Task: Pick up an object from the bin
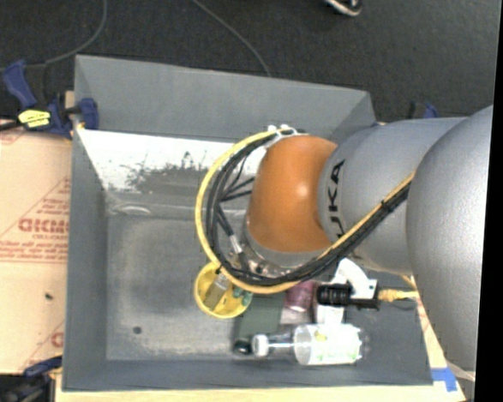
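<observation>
Bin: a grey metal bin with sloping walls (pixel 144 257) is sitting in the middle of the camera view; the loose things are gathering in its near right part.
Arm: a silver-grey robot arm (pixel 406 198) is reaching in from the right; a rounded orange cover (pixel 291 194) is sitting on its wrist; yellow and black cables (pixel 211 193) are looping round the cover's left side.
Pincer: the pincer (pixel 227 278) is hanging below the orange cover, over the near middle of the bin floor; whether it is spread or pressed together cannot be told, since the wrist is lying in front of it.
Thing beneath the pincer: a yellow round plastic ring-shaped object (pixel 207 294) is lying flat on the floor, just under the pincer; its upper edge is running beneath the cables; whether the pincer is touching it cannot be told.
Bottle: a clear plastic bottle with a white label and a white cap (pixel 314 345) is lying on its side along the near wall, to the right of the yellow object; its cap is pointing left.
Purple thing: a small purple-pink object (pixel 298 300) is lying between the yellow object and the arm, just above the bottle; its kind cannot be told.
</observation>
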`<action>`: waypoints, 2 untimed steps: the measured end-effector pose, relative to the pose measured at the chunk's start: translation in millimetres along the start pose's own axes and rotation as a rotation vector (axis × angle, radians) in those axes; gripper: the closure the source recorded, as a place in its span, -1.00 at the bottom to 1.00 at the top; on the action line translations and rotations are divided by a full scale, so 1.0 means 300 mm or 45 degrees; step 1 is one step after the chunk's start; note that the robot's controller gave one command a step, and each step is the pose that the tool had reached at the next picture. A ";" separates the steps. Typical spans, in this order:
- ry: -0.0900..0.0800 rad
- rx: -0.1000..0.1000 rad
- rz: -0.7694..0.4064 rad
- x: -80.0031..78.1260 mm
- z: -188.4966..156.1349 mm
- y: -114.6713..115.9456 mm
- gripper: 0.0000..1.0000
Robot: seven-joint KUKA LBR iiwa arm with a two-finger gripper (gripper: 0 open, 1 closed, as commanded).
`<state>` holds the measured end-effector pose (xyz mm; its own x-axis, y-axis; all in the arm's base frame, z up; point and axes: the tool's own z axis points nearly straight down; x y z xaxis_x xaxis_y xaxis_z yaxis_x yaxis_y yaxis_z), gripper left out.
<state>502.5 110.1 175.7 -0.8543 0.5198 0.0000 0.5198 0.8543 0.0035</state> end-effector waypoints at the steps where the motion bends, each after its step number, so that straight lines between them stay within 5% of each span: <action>1: -0.013 -0.010 -0.034 -0.083 0.228 -0.013 1.00; 2: 0.000 0.000 0.147 -0.043 0.162 -0.044 1.00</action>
<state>506.6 92.2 127.0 -0.7888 0.6147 0.0004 0.6147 0.7887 0.0033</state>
